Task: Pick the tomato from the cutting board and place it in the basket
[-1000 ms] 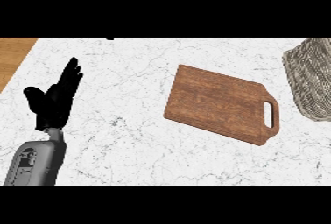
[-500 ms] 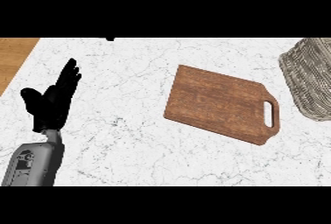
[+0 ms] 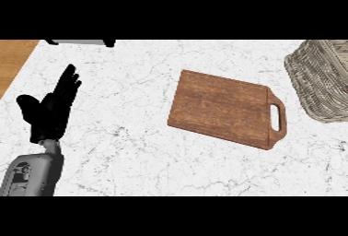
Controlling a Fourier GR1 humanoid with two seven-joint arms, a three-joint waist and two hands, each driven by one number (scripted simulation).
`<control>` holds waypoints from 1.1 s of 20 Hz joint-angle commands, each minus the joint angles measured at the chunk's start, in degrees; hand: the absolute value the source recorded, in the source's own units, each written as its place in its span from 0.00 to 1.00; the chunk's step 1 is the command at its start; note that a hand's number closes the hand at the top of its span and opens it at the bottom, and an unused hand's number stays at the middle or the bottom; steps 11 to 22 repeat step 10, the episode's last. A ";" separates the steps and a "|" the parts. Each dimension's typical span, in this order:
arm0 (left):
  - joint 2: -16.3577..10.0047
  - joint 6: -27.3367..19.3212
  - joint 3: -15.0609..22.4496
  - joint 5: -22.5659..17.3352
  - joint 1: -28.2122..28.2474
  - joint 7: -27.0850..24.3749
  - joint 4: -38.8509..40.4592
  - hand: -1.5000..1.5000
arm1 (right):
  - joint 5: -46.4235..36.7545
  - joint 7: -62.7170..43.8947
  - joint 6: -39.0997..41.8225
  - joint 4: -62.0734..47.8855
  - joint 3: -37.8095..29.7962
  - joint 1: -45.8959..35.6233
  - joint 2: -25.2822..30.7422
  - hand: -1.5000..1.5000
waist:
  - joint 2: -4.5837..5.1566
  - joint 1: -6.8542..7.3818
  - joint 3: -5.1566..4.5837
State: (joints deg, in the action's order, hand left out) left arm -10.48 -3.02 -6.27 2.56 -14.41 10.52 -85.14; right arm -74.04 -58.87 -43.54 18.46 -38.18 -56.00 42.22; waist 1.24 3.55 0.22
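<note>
Head view: left hand (image 3: 49, 115), fingers straight and spread, rested idle, likely because the cutting board (image 3: 224, 108), showing no tomato, and the basket (image 3: 323, 78) beyond lay well to its right.

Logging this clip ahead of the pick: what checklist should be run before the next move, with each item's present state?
1. Tomato on board: not ok, none shows on it.
2. Tomato elsewhere on counter: not ok, none in view.
3. Basket in view: ok, at right edge, partly cut off.
4. Basket contents: cannot tell.
5. Left hand free: ok, open, resting at left, fingers up.
6. Right hand ready: cannot tell, not in view.
</note>
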 commanded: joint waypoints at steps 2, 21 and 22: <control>-0.49 -0.45 -0.69 -0.42 0.93 2.56 -2.94 0.50 | 2.07 -3.03 -13.65 3.01 -2.32 2.68 -5.12 0.00 | -0.79 -1.60 -0.06; -2.19 0.19 -3.10 -0.73 3.13 1.26 -1.74 0.50 | 9.02 4.34 -11.81 15.40 -0.93 10.01 -10.42 0.00 | -1.40 -3.77 -0.22; -2.19 0.19 -3.10 -0.73 3.13 1.26 -1.74 0.50 | 9.02 4.34 -11.81 15.40 -0.93 10.01 -10.42 0.00 | -1.40 -3.77 -0.22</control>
